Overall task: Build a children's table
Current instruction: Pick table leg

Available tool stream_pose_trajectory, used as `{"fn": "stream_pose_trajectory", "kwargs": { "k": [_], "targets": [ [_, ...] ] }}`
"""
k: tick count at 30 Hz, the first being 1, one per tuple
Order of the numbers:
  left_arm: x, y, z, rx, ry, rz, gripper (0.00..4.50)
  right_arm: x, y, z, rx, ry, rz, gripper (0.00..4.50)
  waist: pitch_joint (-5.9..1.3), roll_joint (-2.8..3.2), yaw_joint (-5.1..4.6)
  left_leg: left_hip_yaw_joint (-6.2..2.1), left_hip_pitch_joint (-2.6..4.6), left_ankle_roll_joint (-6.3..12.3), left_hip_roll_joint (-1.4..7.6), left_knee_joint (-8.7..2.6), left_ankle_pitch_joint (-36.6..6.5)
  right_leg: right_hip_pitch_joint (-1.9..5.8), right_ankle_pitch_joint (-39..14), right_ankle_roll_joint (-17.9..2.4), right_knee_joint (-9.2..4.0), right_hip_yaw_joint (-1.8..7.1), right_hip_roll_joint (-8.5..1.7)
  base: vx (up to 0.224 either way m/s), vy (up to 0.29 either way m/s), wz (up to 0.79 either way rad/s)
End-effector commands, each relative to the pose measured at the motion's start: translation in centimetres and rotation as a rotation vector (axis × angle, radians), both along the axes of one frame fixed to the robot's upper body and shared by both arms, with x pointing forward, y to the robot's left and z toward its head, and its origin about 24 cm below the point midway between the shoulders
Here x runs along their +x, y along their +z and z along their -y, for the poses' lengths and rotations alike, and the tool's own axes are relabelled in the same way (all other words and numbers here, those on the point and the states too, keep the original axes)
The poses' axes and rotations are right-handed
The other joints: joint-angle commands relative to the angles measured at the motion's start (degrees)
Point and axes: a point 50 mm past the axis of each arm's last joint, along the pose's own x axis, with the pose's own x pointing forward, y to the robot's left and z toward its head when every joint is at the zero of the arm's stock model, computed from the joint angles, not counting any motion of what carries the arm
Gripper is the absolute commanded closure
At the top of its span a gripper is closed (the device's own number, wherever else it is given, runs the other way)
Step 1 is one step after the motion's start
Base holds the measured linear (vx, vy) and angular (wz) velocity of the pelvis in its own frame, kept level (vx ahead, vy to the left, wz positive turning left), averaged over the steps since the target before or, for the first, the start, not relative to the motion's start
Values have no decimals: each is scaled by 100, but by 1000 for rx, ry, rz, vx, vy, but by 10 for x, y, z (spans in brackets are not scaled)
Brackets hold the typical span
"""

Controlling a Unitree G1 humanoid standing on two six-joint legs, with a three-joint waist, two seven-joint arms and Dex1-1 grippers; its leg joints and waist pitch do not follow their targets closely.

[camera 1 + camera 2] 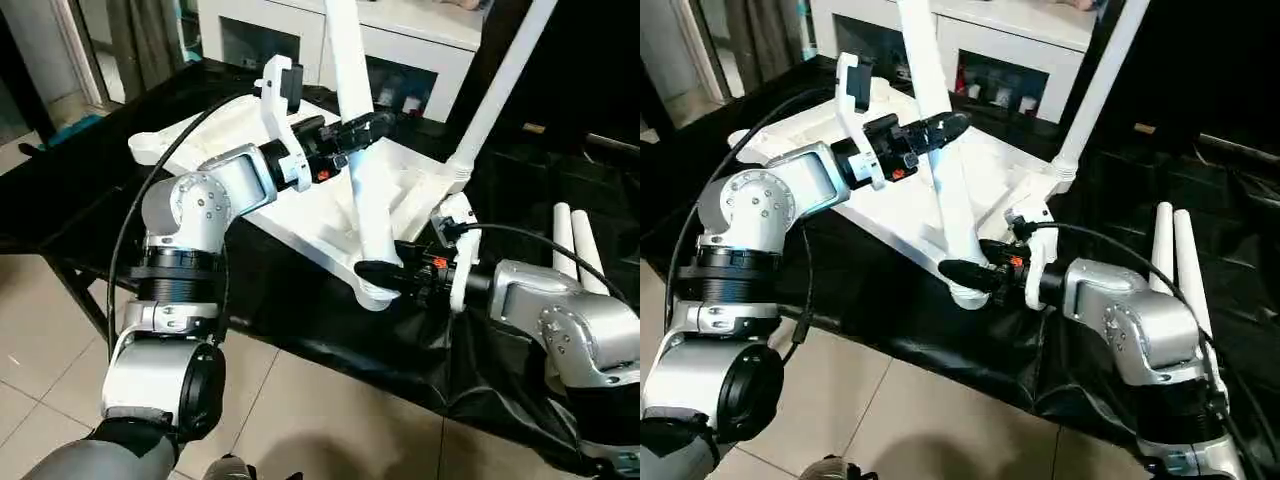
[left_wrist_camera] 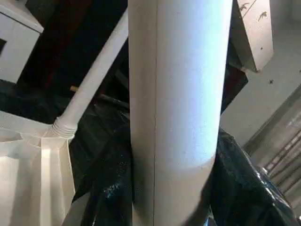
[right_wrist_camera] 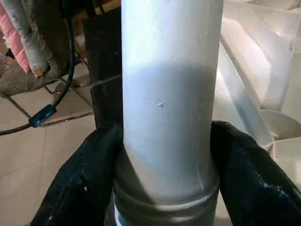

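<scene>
You have both grippers pinching one leg over the upturned table top (on the black cloth): left gripper high, right gripper at its base by the near corner socket.

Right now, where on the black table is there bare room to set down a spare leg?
Bare black cloth lies left of the upturned tabletop. Crowded: the near corner, where both grippers, left gripper and right gripper, hold one leg, and the right side with two loose legs.

Pale floor tiles gleam under a black-draped surface; a white cabinet with open shelves stands far behind.
</scene>
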Motion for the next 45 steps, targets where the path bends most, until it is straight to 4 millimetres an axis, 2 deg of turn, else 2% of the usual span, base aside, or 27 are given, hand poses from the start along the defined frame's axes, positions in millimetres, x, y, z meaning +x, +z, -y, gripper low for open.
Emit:
{"fn": "stream_pose_trajectory", "kwargs": {
  "k": [1,2,3,4,6,8,9,10,16,17,19,20,22,24,26,27,29,31,32,34,40,41,42,43,44,45],
  "targets": [
    [-3,0,9,17,-7,32,271,4,6,-1,10,-20,36,188,-437,-36,14,-71,165,-24,175,-339,-451,254,18,-1240,-365,173,-264,0,0,0],
    [-3,-2,9,27,-1,29,271,6,7,0,12,-31,39,188,-438,-33,13,-69,163,-20,174,-338,-451,255,43,-1240,-363,174,-265,0,0,0],
    [-5,-5,11,21,-17,13,236,7,7,0,15,-39,44,188,-440,-36,7,-70,158,-19,174,-337,-445,259,61,-1247,-360,174,-264,0,0,0],
    [-8,-10,14,24,-34,-5,236,9,8,-1,14,-45,50,188,-441,-38,4,-72,156,-20,181,-338,-444,262,99,-1275,-353,170,-268,0,0,0],
    [-9,-12,15,28,-36,-10,201,9,8,-1,13,-46,52,189,-443,-44,5,-65,158,-2,173,-334,-430,261,111,-1284,-354,170,-261,0,0,0],
    [-10,-14,17,40,-40,-9,194,9,9,-2,14,-46,55,189,-439,-50,4,-65,161,-9,175,-337,-442,251,32,-1263,-360,172,-263,0,0,0],
    [-10,-14,17,40,-40,-9,194,9,9,-2,14,-46,55,189,-438,-42,13,-64,166,-19,175,-337,-443,250,0,-1253,-365,172,-264,0,0,0],
    [-10,-16,17,56,-28,-9,170,10,9,-3,14,-47,56,189,-441,-29,12,-66,163,-26,174,-336,-434,254,15,-1240,-356,175,-259,0,0,0],
    [-10,-22,16,113,2,14,144,9,8,-4,3,-41,57,189,-442,-51,6,-69,160,-44,173,-340,-455,257,9,-1157,-371,175,-256,0,0,0],
    [-10,-22,16,121,4,21,139,9,8,-4,0,-41,58,189,-444,-28,9,-72,162,-43,175,-342,-448,255,26,-1158,-364,175,-258,0,0,0],
    [-9,-22,16,118,17,13,135,9,7,-4,-1,-40,58,189,-446,-49,5,-69,156,-34,172,-337,-415,262,82,-1173,-356,174,-256,0,0,0],
    [-9,-22,15,116,19,11,135,9,7,-4,-2,-39,58,189,-445,-59,1,-68,152,-27,170,-336,-413,262,84,-1174,-358,174,-255,0,0,0],
    [-7,-21,12,98,31,2,174,8,7,-4,-9,-32,58,189,-443,-45,4,-66,161,-24,170,-335,-438,256,51,-1186,-362,174,-254,0,0,0],
    [-7,-20,11,92,33,0,172,8,7,-4,-10,-31,58,189,-443,-39,2,-68,163,-37,174,-336,-461,254,29,-1193,-363,174,-253,0,0,0],
    [-6,-20,10,101,36,3,178,8,7,-4,-6,-30,58,189,-442,-60,3,-67,161,-34,170,-336,-454,255,-2,-1171,-363,173,-253,0,0,0],
    [-6,-21,8,95,42,-4,213,8,7,-4,-6,-30,58,189,-442,-39,8,-70,163,-37,172,-339,-456,253,-8,-1172,-361,173,-259,0,0,0],
    [-5,-21,7,83,42,-12,214,8,7,-3,-7,-26,58,189,-444,-77,2,-63,160,-13,169,-332,-415,254,46,-1178,-362,173,-252,0,0,0],
    [-7,-21,7,75,30,-10,216,7,7,-3,-9,-22,57,189,-443,-46,14,-66,164,-24,172,-333,-417,250,27,-1191,-358,173,-260,0,0,0],
    [-7,-21,7,69,26,-11,249,7,7,-3,-12,-21,57,189,-446,-72,12,-67,160,-18,172,-333,-397,254,61,-1188,-353,170,-251,0,0,0],
    [-7,-20,7,67,20,-10,246,8,7,-3,-15,-19,58,189,-443,-43,11,-65,162,-33,168,-334,-436,251,31,-1182,-360,173,-254,0,0,0],
    [-10,-18,13,76,-6,7,263,10,10,-7,2,-22,87,189,-442,-68,12,-66,158,-35,169,-334,-447,252,-2,-1180,-363,172,-257,0,0,0],
    [-10,-18,13,78,-7,7,264,10,11,-7,4,-22,88,154,-443,-45,18,-67,162,-40,169,-333,-453,249,-8,-1180,-360,173,-259,0,0,0],
    [-10,-18,14,81,-8,9,264,10,11,-7,9,-21,90,133,-442,-49,14,-65,163,-39,170,-334,-463,246,-10,-1183,-365,174,-260,0,0,0],
    [-12,-19,15,90,-33,16,264,10,13,-7,27,-18,85,119,-441,-53,11,-65,164,-39,169,-335,-465,245,-10,-1186,-364,172,-253,0,0,0],
    [-13,-19,15,98,-47,21,264,10,14,-6,41,-5,77,119,-444,-23,17,-70,172,-46,173,-338,-472,245,-17,-1186,-359,173,-257,0,0,0],
    [-15,-19,15,107,-64,25,264,10,16,-5,56,11,66,113,-447,-68,9,-62,172,-33,170,-334,-470,246,-8,-1182,-363,173,-252,0,0,0]
  ]
}}
